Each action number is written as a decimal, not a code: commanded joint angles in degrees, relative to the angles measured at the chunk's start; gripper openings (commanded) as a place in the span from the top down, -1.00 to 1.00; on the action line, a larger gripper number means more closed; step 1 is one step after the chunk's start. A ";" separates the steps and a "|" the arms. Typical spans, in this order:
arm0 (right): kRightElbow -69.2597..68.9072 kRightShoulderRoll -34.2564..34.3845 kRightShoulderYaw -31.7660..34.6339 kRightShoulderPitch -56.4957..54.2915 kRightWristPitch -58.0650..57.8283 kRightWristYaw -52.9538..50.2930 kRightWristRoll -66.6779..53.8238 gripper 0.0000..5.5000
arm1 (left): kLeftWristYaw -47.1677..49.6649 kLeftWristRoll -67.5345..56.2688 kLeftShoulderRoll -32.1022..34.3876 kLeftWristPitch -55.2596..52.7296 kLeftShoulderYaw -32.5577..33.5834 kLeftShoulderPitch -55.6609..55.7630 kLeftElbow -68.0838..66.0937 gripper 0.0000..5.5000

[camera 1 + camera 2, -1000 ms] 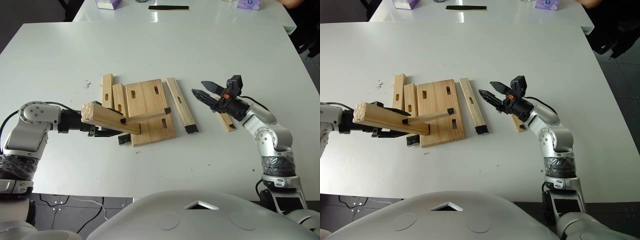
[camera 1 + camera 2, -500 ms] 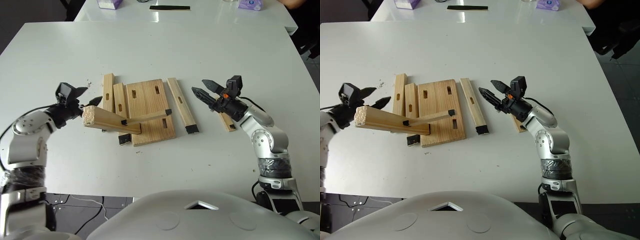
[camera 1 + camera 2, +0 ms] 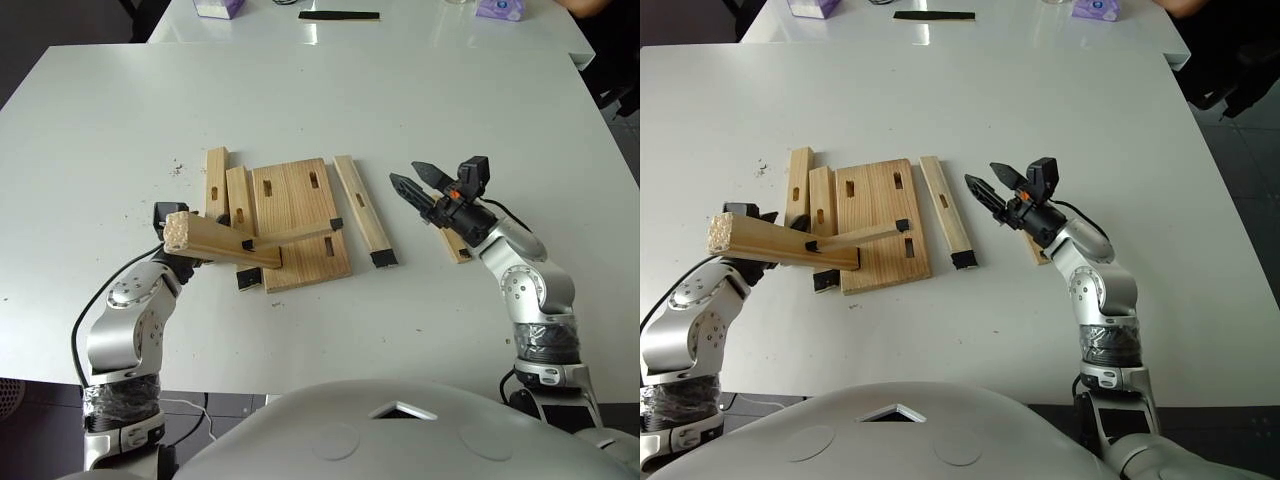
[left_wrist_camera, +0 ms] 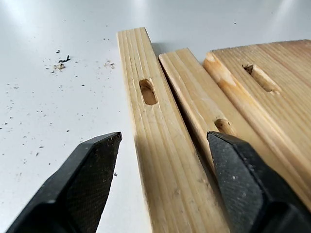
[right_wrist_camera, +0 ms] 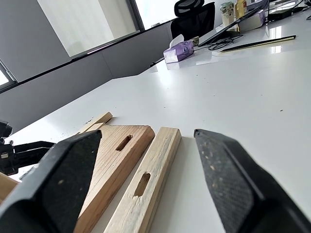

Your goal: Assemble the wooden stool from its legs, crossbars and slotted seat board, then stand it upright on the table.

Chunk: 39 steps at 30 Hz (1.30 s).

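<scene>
The slotted seat board (image 3: pixel 300 205) lies flat mid-table. Two slotted legs (image 3: pixel 215 178) (image 3: pixel 237 197) lie along its left side and another slotted bar (image 3: pixel 361 218) along its right. A thick leg (image 3: pixel 215 240) with a thin crossbar (image 3: pixel 300 234) stuck in it stands upright in the seat board's near-left slot. My left gripper (image 4: pixel 164 137) is open, low over the leftmost slotted leg (image 4: pixel 155 145), behind the thick leg's end. My right gripper (image 3: pixel 405 174) is open and holds nothing, right of the bar, above a short wooden piece (image 3: pixel 457 245).
Wood crumbs (image 3: pixel 176 168) lie left of the legs. A second table behind carries tissue boxes (image 3: pixel 497 8) and a black strip (image 3: pixel 338 15). The white table (image 3: pixel 400 100) has bare room at the back and on the left.
My left arm has swung its elbow in toward the body, and its gripper now points away over the slotted legs. The thick leg stayed put. My right gripper drifted slightly right.
</scene>
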<state>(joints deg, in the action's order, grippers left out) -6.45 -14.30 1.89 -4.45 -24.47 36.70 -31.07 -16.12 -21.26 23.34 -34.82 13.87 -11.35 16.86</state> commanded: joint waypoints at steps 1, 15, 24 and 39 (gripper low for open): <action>-1.51 0.68 -0.51 2.39 0.66 -1.04 0.68 -0.28 | 0.94 1.39 0.44 -2.00 0.12 -1.67 0.49 -0.19; -3.57 0.67 -0.47 6.42 0.69 -1.95 0.62 -0.28 | 0.58 -3.44 -1.06 -8.54 4.58 -1.39 3.27 -0.19; -2.56 1.97 -2.18 6.78 1.64 -2.58 1.78 -0.28 | -1.14 0.87 2.73 -8.32 2.06 -1.61 -1.22 -0.19; -2.61 3.53 -2.23 7.49 2.18 -4.30 1.88 -0.28 | 0.27 1.81 2.11 -9.68 1.51 1.50 -5.86 0.25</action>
<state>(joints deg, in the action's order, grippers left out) -8.99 -11.05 -1.52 3.20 -22.46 33.43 -29.12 -17.13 -19.87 26.04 -41.49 14.91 -7.96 12.67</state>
